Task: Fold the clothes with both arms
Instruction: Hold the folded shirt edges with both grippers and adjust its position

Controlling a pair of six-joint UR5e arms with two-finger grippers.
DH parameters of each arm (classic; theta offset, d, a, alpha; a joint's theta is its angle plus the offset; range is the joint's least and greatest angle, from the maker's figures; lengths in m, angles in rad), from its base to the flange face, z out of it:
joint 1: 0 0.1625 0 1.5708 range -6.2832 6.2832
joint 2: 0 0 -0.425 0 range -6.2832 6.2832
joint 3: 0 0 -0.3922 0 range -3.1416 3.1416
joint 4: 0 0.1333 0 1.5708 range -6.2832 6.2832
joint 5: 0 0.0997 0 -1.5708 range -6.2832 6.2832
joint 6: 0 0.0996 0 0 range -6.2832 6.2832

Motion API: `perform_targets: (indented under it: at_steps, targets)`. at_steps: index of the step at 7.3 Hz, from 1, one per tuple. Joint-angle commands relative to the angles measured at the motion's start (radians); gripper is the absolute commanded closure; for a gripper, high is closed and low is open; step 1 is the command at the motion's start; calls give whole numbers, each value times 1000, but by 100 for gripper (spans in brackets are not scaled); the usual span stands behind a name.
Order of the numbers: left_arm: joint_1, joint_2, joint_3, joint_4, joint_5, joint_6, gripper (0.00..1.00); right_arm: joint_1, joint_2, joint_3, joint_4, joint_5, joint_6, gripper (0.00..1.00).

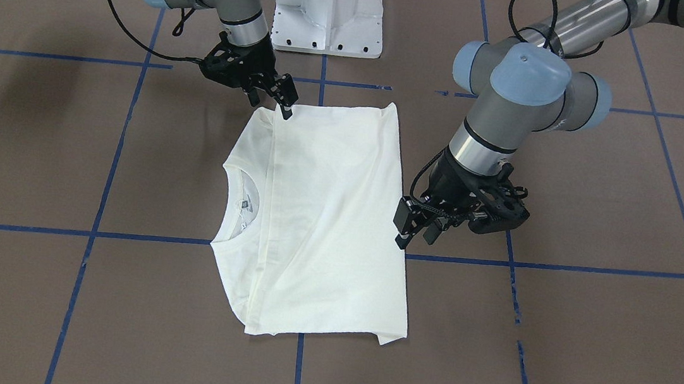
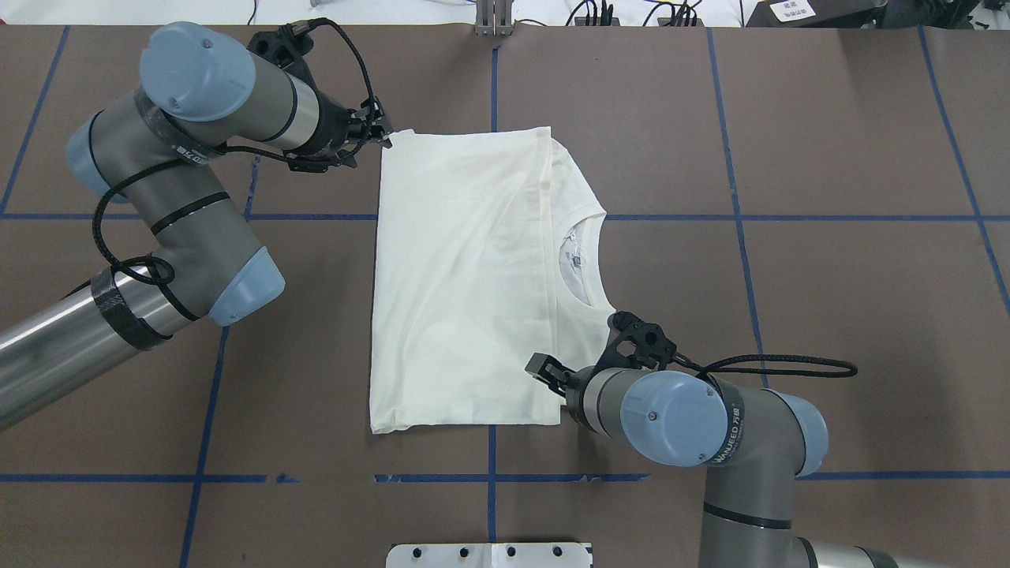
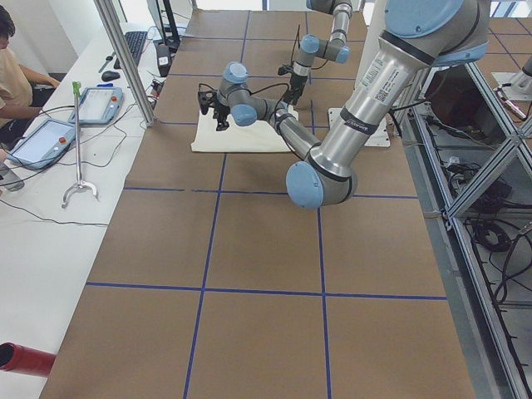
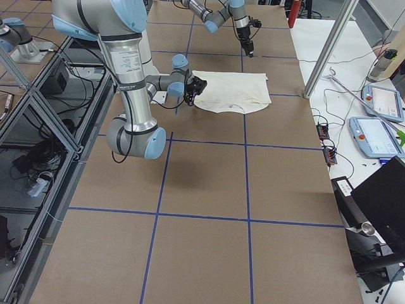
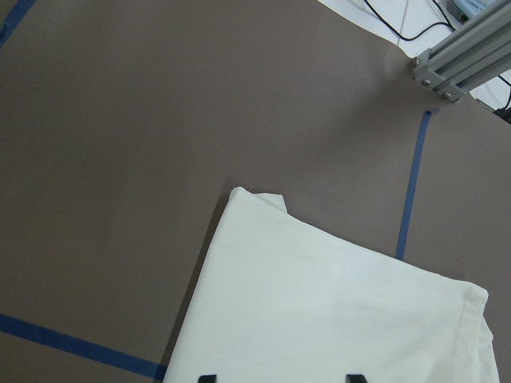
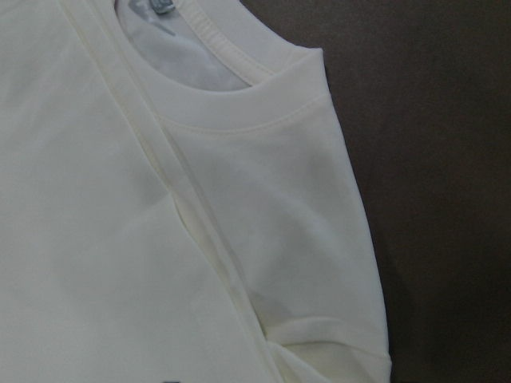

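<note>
The cream-white shirt (image 1: 327,216) lies folded into a flat rectangle on the brown table, plain side up, its print hidden. Its ribbed neck (image 2: 584,256) shows at one long edge. My left gripper (image 2: 383,134) is open and empty, hovering over the shirt's far corner; the left wrist view shows that corner (image 5: 247,199) below it. My right gripper (image 2: 544,369) is open at the shirt's near edge by the shoulder fold. The right wrist view shows the shoulder and neck (image 6: 239,104) close up, with nothing gripped.
The white pedestal base (image 1: 329,12) stands at the robot's side of the table. Blue tape lines (image 1: 100,192) cross the brown surface. A side table with tablets (image 3: 50,137), a metal grabber stick (image 3: 79,150) and an operator (image 3: 12,75) lies beyond the far edge.
</note>
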Motion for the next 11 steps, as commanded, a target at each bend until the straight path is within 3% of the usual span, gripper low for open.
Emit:
perform_targets:
  at_steps: [1, 4, 6, 7, 8, 9, 11]
  targets:
    - [0, 2, -1, 1, 1, -1, 38, -10, 7, -7, -21, -5, 0, 8]
    - [0, 2, -1, 1, 1, -1, 37, -15, 7, 0, -51, -3, 0, 15]
    - [0, 4, -1, 1, 1, -1, 37, -21, 7, -6, -51, -11, 2, 24]
    - [0, 4, -1, 1, 1, -1, 37, -21, 10, -4, -60, -13, 2, 44]
    - [0, 4, -1, 1, 1, -1, 37, -21, 11, -4, -64, -13, 2, 90]
    - [0, 4, -1, 1, 1, -1, 37, -21, 13, -3, -64, -13, 2, 100]
    - [0, 10, -4, 1, 3, -1, 36, -21, 23, 2, -64, -13, 2, 100]
